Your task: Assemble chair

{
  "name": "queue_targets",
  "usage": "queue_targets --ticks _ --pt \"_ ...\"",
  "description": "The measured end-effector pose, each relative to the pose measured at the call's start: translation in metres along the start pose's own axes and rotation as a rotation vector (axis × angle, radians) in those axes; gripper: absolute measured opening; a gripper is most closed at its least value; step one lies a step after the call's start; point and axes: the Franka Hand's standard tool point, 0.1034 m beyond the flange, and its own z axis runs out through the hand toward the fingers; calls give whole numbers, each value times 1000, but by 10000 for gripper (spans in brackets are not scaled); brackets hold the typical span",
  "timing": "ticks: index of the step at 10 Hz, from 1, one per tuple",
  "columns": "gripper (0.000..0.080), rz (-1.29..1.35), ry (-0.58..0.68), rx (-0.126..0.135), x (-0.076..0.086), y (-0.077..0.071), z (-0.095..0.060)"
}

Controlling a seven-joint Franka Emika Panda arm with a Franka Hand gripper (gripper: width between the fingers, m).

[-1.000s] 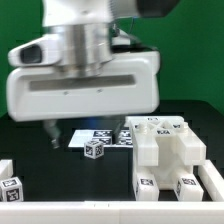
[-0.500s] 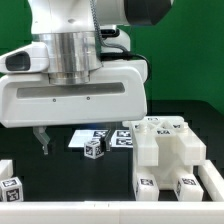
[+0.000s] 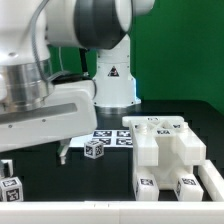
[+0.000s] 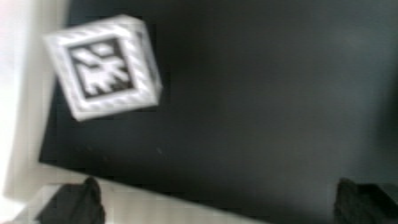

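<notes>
The partly built chair (image 3: pixel 165 150), a chunky white block structure with tags, stands on the black table at the exterior view's right. A small white tagged cube (image 3: pixel 95 148) lies just to its left. Another white tagged part (image 3: pixel 10 188) sits at the front left corner. My gripper (image 4: pixel 221 205) is open and empty, its two dark fingertips (image 4: pixel 71 203) wide apart above the table. The wrist view shows one white tagged part (image 4: pixel 103 68) lying ahead of the jaws, apart from them. In the exterior view one finger (image 3: pixel 63 152) hangs left of the cube; the other is hidden.
The marker board (image 3: pixel 112 135) lies flat behind the cube. The arm's white base (image 3: pixel 112 75) stands at the back before a green wall. A pale strip (image 4: pixel 22 150) borders the black table in the wrist view.
The gripper body has swung to the exterior view's left over both steps, away from above the cube. The arm's base behind is now uncovered. The parts have not moved.
</notes>
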Motion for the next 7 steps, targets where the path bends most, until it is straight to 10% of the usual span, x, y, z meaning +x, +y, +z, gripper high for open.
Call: queue_targets --ticks 7 --pt "648 -80 0 -20 -15 23 23"
